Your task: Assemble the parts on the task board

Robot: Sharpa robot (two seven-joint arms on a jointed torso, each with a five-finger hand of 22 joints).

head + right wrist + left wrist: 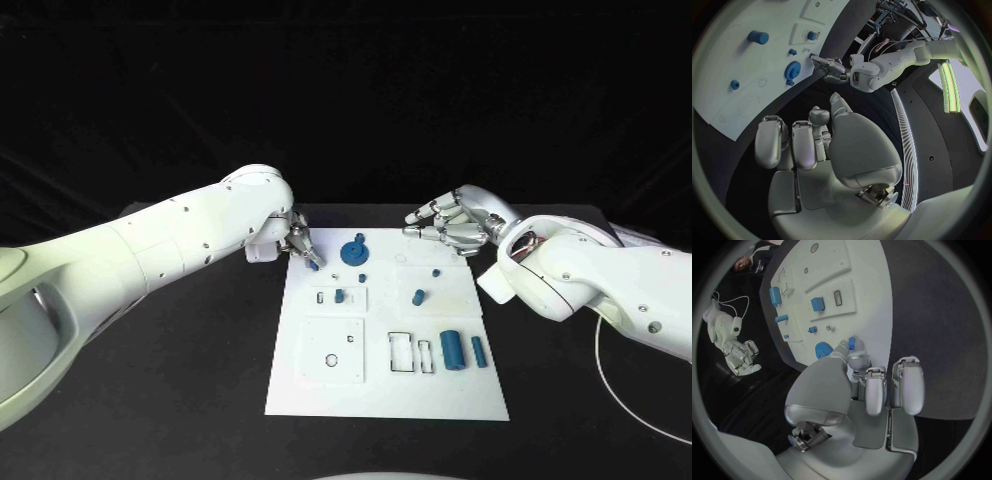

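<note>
The white task board (389, 390) lies in the middle of the table. My left hand (299, 243) hovers at the board's far left corner and pinches a small blue peg (312, 264) between thumb and fingertip; the same peg (852, 343) shows in the left wrist view. Just to its right a blue gear (356, 250) stands on the board. My right hand (450, 225) hangs above the far right corner, fingers curled in with nothing in them. Small blue pegs (339, 295) (418, 296) stand mid-board. Two blue cylinders (453, 349) (479, 350) lie near the right edge.
Outlined panels with slots and holes (333, 350) cover the board's near left part. A white cable (613, 380) runs over the black table on the right. Bare table surrounds the board on the left and at the front.
</note>
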